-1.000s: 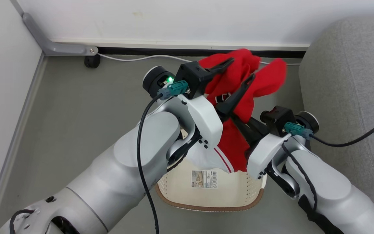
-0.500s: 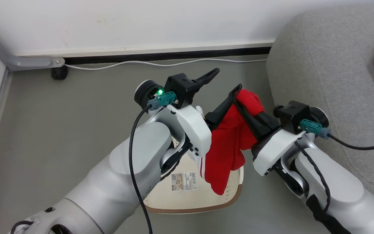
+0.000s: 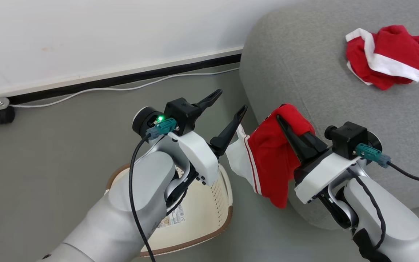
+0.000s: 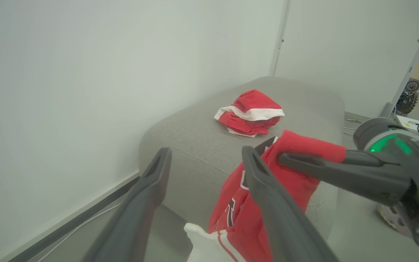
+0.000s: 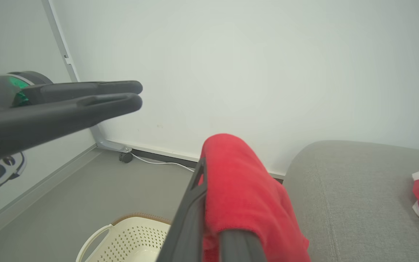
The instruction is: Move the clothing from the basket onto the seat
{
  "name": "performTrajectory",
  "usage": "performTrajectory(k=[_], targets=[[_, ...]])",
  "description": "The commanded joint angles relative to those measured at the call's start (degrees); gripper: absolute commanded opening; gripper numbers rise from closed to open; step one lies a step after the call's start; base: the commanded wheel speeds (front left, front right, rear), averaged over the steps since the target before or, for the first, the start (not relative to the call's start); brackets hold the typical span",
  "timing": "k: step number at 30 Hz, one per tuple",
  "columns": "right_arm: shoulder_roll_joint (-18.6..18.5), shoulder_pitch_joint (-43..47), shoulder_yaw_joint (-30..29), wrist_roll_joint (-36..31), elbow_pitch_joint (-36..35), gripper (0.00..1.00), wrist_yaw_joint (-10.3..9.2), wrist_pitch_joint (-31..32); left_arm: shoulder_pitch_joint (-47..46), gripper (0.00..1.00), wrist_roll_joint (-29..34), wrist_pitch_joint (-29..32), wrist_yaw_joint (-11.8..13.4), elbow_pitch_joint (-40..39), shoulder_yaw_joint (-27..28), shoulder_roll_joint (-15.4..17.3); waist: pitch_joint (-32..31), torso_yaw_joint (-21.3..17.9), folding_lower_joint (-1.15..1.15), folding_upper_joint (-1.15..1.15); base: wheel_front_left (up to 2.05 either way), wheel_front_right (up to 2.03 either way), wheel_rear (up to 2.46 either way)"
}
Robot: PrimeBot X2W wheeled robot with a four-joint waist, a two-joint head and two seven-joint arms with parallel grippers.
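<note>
Soft red cloth clothing point(image 3: 271, 163), coarse-woven grey fabric seat point(image 3: 304, 65), smooth perforated cream plastic basket point(image 3: 222, 193)

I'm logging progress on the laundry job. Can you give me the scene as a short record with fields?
left hand: open, empty
right hand: shut on red garment, which hangs beside the sofa
sofa: second garment, red and white, lying on top
basket: on floor, no clothes seen inside, partly hidden by left arm
</note>
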Motion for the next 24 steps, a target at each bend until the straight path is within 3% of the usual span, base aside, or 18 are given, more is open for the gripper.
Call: performTrajectory(k=[1,18,24], targets=[[-0.09,1.23,-0.45,-0.61,-1.85,0.00,0.23,-0.35,-0.30,1.00,0.64,-0.58,-0.36,-1.46,2.24,1.22,-0.52,-2.42,0.00,0.00,0.00,0.00,0.00],[0.36,7.64,-6.17,-1.56,-6.45,0.00,0.23,-0.35,9.47,1.00,5.68,-0.59,-0.88,-6.38,8.83,2.27,-3.30,-15.45,0.00,0.00,0.00,0.00,0.00],[-0.44,9.94,-10.76,-1.84,-8.71,0.00,0.23,-0.35,11.05,1.00,6.82,-0.59,-0.90,-8.51,8.18,2.33,-2.16,-16.68,0.00,0.00,0.00,0.00,0.00]])
